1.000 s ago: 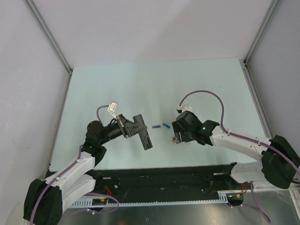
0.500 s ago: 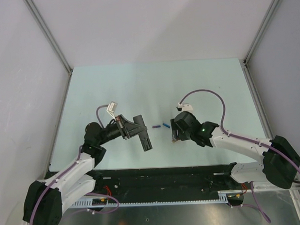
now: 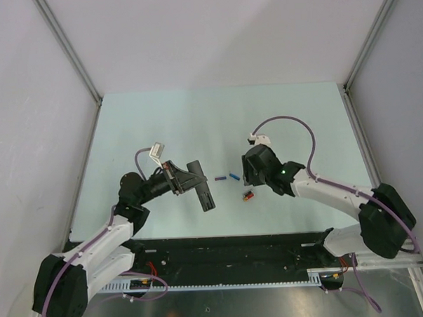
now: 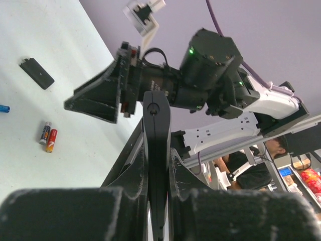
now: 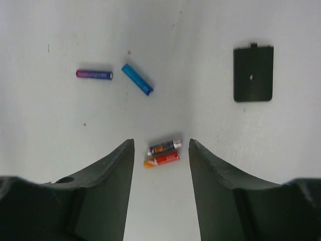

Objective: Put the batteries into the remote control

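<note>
1. Pale green table (image 3: 196,117) shows through the gap in the right gripper (image 5: 160,143), whose fingers (image 5: 113,170) stand apart and hold nothing.
2. Framed in that gap, on the table, lie the red-orange battery (image 5: 161,160) and a dark battery (image 5: 164,146), side by side and just about touching. We judge the gripper to be hovering over them rather than down at their level.
3. Farther out lie the blue battery (image 5: 137,79) and a purple battery (image 5: 94,74), near each other but apart. A flat black battery cover (image 5: 253,73) rests well off to one side.
4. The left gripper (image 3: 186,177) is clenched on the remote control (image 4: 157,150), which sits edge-on between its fingers (image 4: 134,175). It juts out past them, apparently lifted clear of the table and angled towards the right arm.
5. With the cover lying loose, we take the compartment to be open, though we cannot see it from any view.
6. We read the step in hand as the pick of the first battery, with none loaded that we can see.
7. The next move calls for lowering the right fingers and pinching one battery only. The pair lie so close that a centred squeeze could catch both or roll one away. The battery's end-to-end direction will also need checking before it goes to the remote control.
</note>
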Tool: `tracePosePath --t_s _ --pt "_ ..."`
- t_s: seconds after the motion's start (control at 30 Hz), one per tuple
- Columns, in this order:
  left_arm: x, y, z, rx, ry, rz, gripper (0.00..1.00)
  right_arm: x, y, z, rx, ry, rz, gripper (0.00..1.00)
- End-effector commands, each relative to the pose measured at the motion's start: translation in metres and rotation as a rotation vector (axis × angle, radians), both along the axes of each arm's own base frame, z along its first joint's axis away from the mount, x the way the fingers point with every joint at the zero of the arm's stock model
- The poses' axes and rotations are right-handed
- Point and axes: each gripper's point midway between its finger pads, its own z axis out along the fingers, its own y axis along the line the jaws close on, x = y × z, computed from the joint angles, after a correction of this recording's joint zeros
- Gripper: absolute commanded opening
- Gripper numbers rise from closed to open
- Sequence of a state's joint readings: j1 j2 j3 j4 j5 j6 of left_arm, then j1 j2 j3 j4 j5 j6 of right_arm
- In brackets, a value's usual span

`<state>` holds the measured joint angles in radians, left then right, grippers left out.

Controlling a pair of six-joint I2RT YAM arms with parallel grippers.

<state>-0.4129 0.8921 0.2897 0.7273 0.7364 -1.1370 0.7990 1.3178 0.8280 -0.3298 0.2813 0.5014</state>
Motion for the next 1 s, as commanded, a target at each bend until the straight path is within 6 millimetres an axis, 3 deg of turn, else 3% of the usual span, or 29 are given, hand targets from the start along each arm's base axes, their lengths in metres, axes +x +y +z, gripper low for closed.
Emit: tracePosePath --t_s 0.0,0.2,0.4,0.5,0.73,0.97 --pt "0.002 0.002 0.012 -0.035 -0.028 0.019 0.0 0.023 0.02 0.008 0.0 -0.03 0.055 0.51" --pt "0.002 0.003 0.014 -0.036 -0.036 0.022 0.0 0.022 0.017 -0.008 -0.072 0.005 0.067 0.5" --pt "0.005 0.002 0.005 -0.021 -0.017 0.023 0.0 0.009 0.006 -0.016 -0.071 0.041 0.02 0.5" --pt "0.008 0.002 0.001 -0.011 -0.005 0.026 0.0 0.002 0.009 -0.015 -0.042 0.049 0.028 0.48" --pt "0.01 0.0 -0.005 0.001 0.005 0.023 0.0 -0.018 0.004 -0.032 -0.127 0.061 0.055 0.45" --pt "0.01 0.001 -0.005 -0.001 0.011 0.028 0.0 -0.002 0.018 -0.018 -0.056 0.001 0.073 0.47"
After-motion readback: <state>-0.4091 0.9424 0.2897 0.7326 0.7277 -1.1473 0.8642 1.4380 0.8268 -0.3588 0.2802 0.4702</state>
